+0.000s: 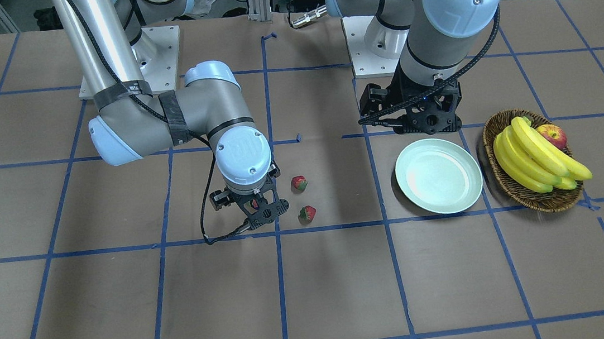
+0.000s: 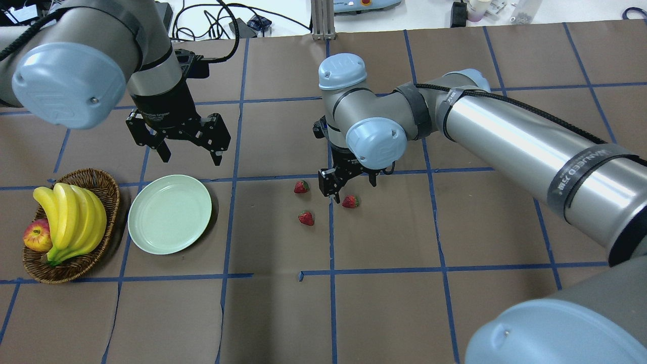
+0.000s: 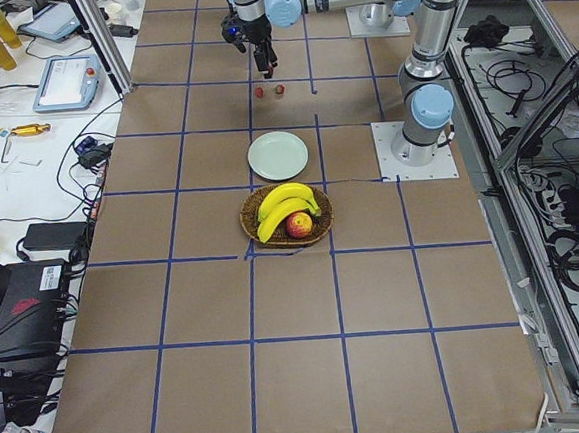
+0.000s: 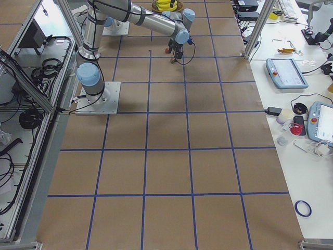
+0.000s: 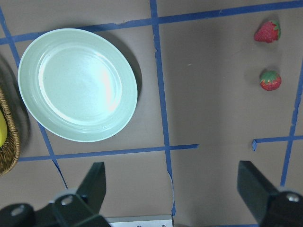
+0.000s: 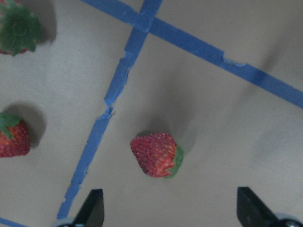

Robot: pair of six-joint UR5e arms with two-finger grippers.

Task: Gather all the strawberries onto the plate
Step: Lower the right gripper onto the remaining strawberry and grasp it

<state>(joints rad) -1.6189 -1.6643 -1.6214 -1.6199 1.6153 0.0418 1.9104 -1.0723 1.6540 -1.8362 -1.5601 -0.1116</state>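
Note:
Three small red strawberries lie on the brown table. Two sit together (image 2: 302, 187) (image 2: 306, 218); they also show in the front view (image 1: 299, 183) (image 1: 307, 213). The third strawberry (image 2: 350, 201) lies right under my right gripper (image 2: 354, 188), which is open and low over it. In the right wrist view this strawberry (image 6: 156, 154) lies between the fingertips (image 6: 92, 208), untouched. The pale mint-green plate (image 2: 169, 213) is empty, left of the berries. My left gripper (image 2: 190, 156) is open and empty, hovering just beyond the plate's far edge; its wrist view shows the plate (image 5: 78, 85).
A brown wicker basket (image 2: 108, 184) with a bunch of bananas (image 2: 71, 215) and a red-yellow apple (image 2: 36, 236) stands just left of the plate. Blue tape lines grid the table. The right arm's long link (image 2: 505, 131) stretches over the table's right half.

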